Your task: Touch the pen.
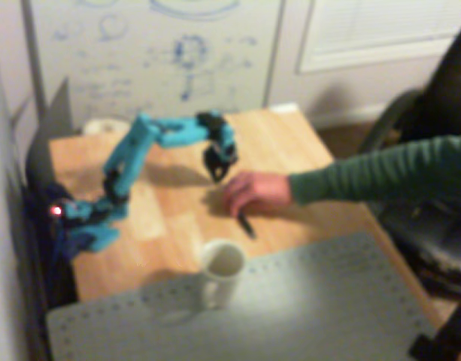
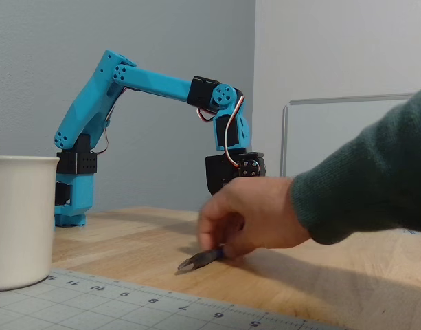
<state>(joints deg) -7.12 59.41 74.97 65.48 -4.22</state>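
Note:
The thin dark pen [image 1: 246,224] lies on the wooden table, held at one end by a person's hand [image 1: 254,192]. In the low fixed view its tip [image 2: 198,260] pokes out from under the hand [image 2: 248,220]. My blue arm reaches over the table, and its gripper [image 1: 216,173] points down just left of and behind the hand, a little above the table and apart from the pen. In the low fixed view the gripper [image 2: 232,196] is partly hidden behind the hand. I cannot tell how the jaws stand.
A white mug [image 1: 221,271] stands at the edge of a grey cutting mat [image 1: 320,301]; it also shows in the low fixed view [image 2: 18,227]. A green-sleeved forearm [image 1: 380,173] crosses the table from the right. The arm's base [image 1: 83,218] sits at the left edge.

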